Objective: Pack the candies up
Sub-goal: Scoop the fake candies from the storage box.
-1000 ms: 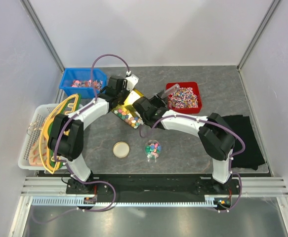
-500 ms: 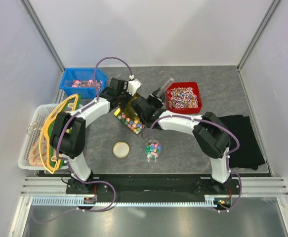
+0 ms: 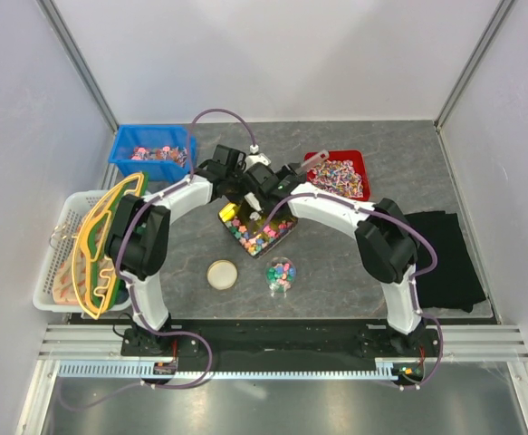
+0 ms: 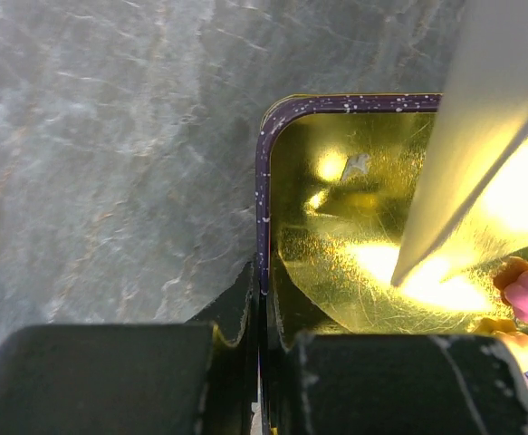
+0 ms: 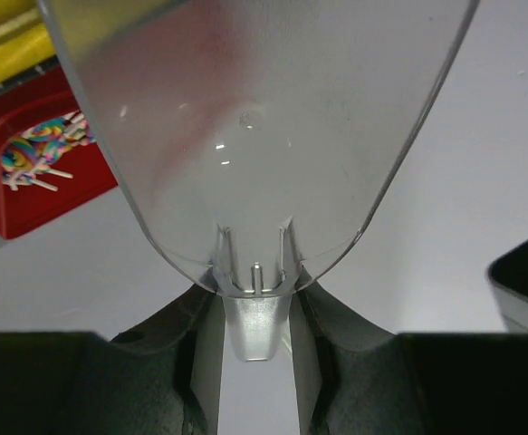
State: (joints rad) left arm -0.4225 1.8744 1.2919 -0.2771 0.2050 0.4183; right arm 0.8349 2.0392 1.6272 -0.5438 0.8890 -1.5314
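Both arms reach forward and bend inward, meeting over one open, gold-lined tin (image 3: pixel 256 227) in the middle of the counter (image 3: pixel 336 263). The left end effector (image 4: pixel 262 283) is pinched almost closed on the tin's rim, with one finger inside and one outside. The right end effector (image 5: pixel 255 308) is partly open and clamps the handle of one clear plastic scoop (image 5: pixel 254 127), whose bowl points away from it. The candies (image 3: pixel 253 232) lie in the tin, just beside the left end effector. More candies fill one small jar (image 3: pixel 281 275) on the base side of both end effectors, next to one round lid (image 3: pixel 222 274).
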